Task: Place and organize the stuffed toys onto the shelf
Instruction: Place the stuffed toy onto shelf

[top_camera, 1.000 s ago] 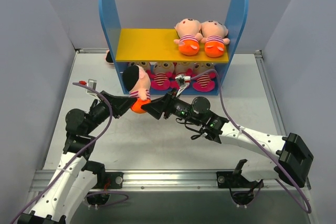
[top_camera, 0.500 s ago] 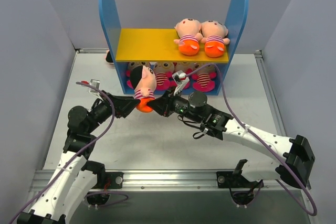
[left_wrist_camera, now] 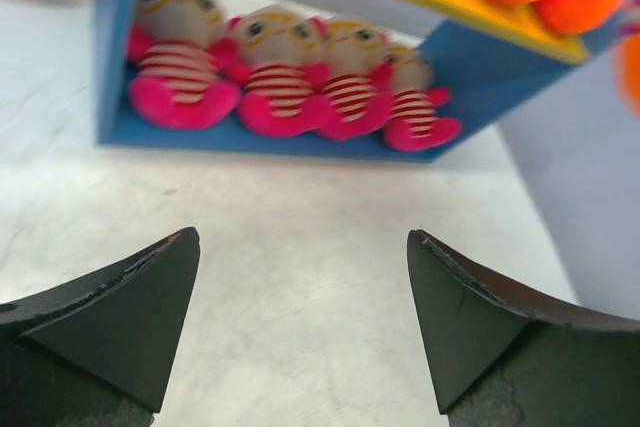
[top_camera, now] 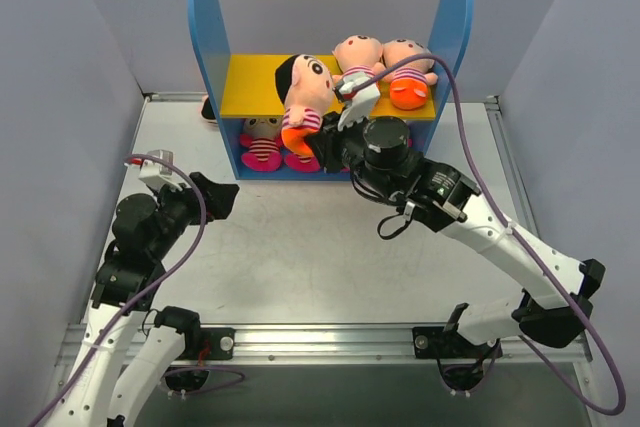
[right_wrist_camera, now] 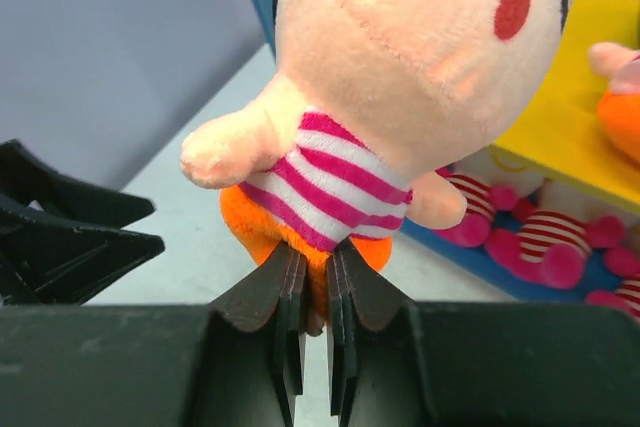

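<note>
My right gripper [top_camera: 318,144] [right_wrist_camera: 315,252] is shut on the orange bottom of a peach-headed stuffed toy [top_camera: 305,92] [right_wrist_camera: 400,67] with a pink-white striped shirt. It holds the toy upright in front of the shelf [top_camera: 212,37], level with the yellow upper board [top_camera: 260,87]. Two more orange-bottomed toys [top_camera: 358,57] [top_camera: 408,67] lie at the right end of that board. Several pink-bodied striped toys [left_wrist_camera: 280,82] [top_camera: 262,142] sit in a row on the blue lower level. My left gripper [top_camera: 215,197] [left_wrist_camera: 303,237] is open and holds nothing, well above the table, left of the shelf front.
A small dark and red object [top_camera: 207,107] shows behind the shelf's left panel, mostly hidden. Grey walls close in the table on the left, right and back. A metal rail [top_camera: 320,342] runs along the near edge. The right arm's purple cable [top_camera: 455,97] loops in front of the shelf's right panel.
The left gripper let go of the toy and drew back to the left and down. The right gripper shut on the toy's bottom and lifted it up to the upper board's height.
</note>
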`<state>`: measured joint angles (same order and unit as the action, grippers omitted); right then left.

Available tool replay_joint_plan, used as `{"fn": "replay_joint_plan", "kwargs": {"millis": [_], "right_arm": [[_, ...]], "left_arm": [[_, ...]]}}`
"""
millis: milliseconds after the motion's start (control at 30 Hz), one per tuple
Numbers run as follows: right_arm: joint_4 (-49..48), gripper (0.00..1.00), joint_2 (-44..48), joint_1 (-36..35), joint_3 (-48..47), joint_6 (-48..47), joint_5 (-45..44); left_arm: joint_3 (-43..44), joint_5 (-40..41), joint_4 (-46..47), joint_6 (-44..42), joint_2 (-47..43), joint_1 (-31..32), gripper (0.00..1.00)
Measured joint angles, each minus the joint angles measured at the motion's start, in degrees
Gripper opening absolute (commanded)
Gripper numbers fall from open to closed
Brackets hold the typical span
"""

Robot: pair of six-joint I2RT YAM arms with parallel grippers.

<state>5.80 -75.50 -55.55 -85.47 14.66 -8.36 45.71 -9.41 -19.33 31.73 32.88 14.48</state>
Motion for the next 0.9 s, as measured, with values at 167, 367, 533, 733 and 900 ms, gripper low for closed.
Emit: {"fn": "replay_joint_plan", "kwargs": {"millis": [167, 367, 533, 733, 900], "right_arm": [[8.57, 0.0, -6.86, 0.07, -11.04, -4.74, -6.49], [16.92, 0.0, -17.44, 0.79, -23.15, -8.5, -11.17], [21.88, 0.0, -26.29, 2.6, -34.86, -10.71, -13.55], [24.68, 0.0, -33.11, 5.86, -43.21, -12.46, -14.67], [25.11, 0.0, -36.92, 7.91, -45.38, -13.22, -14.99]], "left_arm": [[-0.04, 9.11, -9.07, -4.02, 1.38, 0.0, 0.93], [-0.46, 16.61, -12.63, -7.93, 2.29, 0.0, 0.94], [-1.03, 20.04, -12.85, -10.19, 2.95, -0.02, 0.94], [-1.66, 22.75, -13.31, -11.28, 3.13, -0.07, 0.94], [-1.95, 22.91, -13.35, -11.41, 3.32, -0.07, 0.94]]}}
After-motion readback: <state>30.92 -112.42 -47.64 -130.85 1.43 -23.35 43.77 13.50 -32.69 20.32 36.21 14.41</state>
